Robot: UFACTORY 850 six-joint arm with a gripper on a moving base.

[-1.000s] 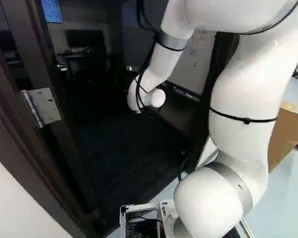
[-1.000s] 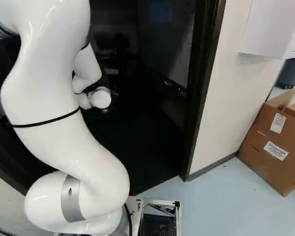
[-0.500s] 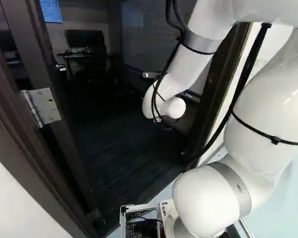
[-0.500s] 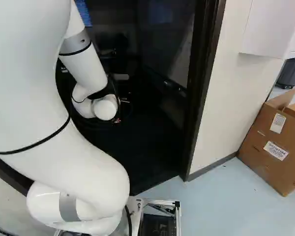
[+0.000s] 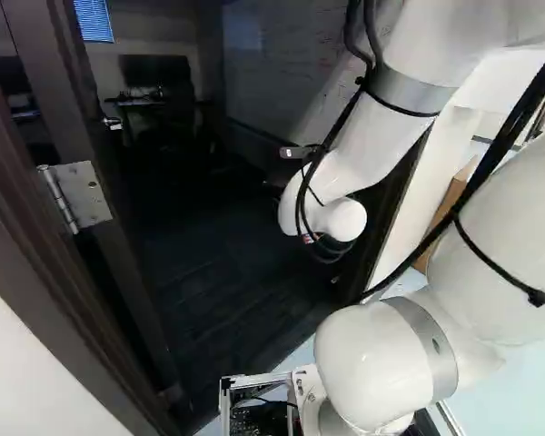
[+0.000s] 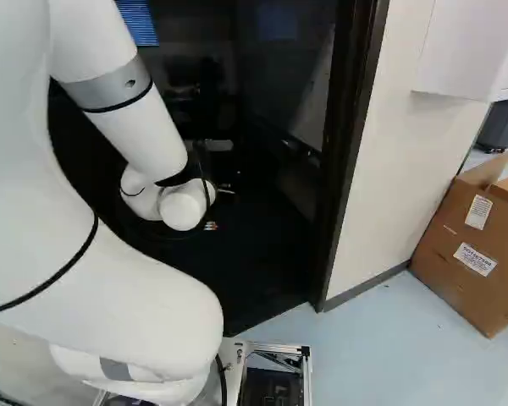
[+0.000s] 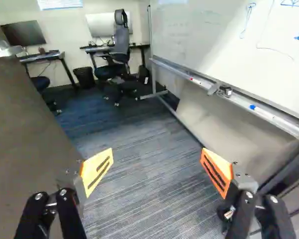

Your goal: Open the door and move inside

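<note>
The dark door (image 7: 25,134) stands open, swung into the room beside my gripper (image 7: 156,172) in the wrist view, with its lever handle (image 7: 9,50) farther along. The gripper is open, its orange-padded fingers wide apart and nothing between them. In the left base view the door's hinge (image 5: 82,194) and handle (image 5: 113,123) show. My white wrist (image 5: 322,209) hangs in the doorway, toward the frame's other side, and hides the gripper's fingers there. The dark door frame (image 6: 349,161) is upright at the right of the arm in the right base view.
Beyond the doorway are carpet (image 7: 139,164), a whiteboard (image 7: 224,45) on a wheeled stand, desks, an office chair (image 7: 120,45) and a bin (image 7: 83,77). Outside, a white wall (image 6: 389,152) and a cardboard box (image 6: 470,254) stand right of the doorway.
The arm has drawn back and moved lower, its wrist shifting right in both base views. Its large links have leaned over. The base and door have not moved.
</note>
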